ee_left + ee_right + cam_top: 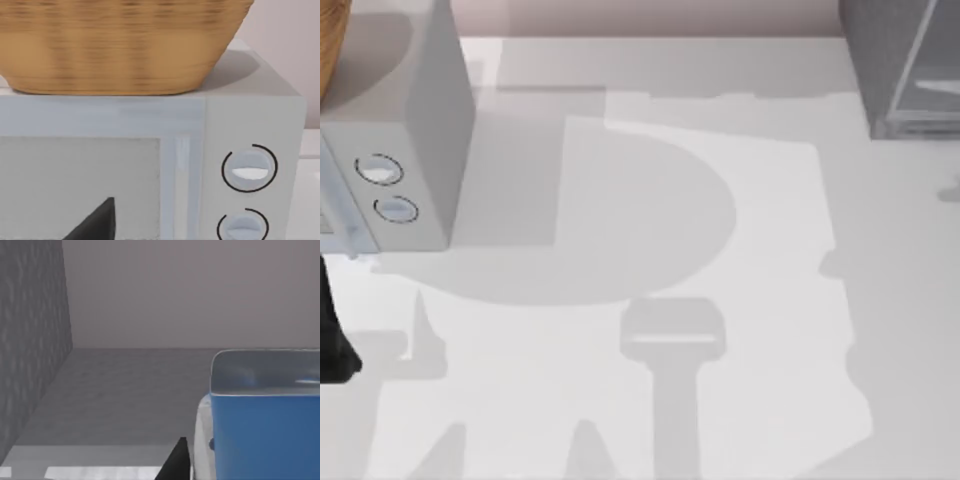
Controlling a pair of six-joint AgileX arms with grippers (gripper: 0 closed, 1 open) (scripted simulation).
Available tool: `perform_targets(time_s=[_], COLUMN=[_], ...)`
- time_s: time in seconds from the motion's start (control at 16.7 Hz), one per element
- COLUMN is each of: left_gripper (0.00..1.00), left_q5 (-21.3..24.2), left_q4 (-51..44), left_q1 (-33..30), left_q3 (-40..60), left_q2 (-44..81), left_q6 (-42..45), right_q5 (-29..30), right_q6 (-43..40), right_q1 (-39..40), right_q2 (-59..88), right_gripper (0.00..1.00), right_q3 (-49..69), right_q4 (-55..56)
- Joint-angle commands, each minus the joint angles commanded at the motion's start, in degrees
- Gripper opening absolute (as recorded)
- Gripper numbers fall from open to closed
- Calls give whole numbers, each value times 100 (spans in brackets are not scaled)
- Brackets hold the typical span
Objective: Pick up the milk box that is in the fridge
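The milk box point(265, 435), bright blue with a white side, stands upright on the pale shelf inside the fridge point(30, 340), close in the right wrist view. My right gripper point(175, 465) is in front of the open fridge, and a black part of it sits right beside the carton's white side. Whether it touches the carton is unclear. In the top view the fridge point(890, 60) is the dark-grey cabinet at the far right corner, with its lighter door panel swung open. My left gripper point(95, 222) is parked facing the microwave, and the left arm point(335, 340) is at the table's left edge.
A light grey microwave point(410, 150) with two round knobs stands at the back left. A woven basket point(120, 45) rests on top of it. The fridge's dark side wall rises at the left in the right wrist view.
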Motion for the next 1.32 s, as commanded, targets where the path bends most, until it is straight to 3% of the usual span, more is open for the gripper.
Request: perform_targets(time_s=[0.48,1.32], left_gripper=[100,100], left_q5=[0,0], left_q4=[0,0], left_q1=[0,0], left_q3=[0,0], left_q2=[0,0], left_q6=[0,0], right_q5=[252,1151], right_q6=[-45,-73], right_q1=[267,1278], right_q2=[-1919,-9816], right_gripper=[0,0], right_q3=[-583,-3331], right_q4=[-1235,-6389])
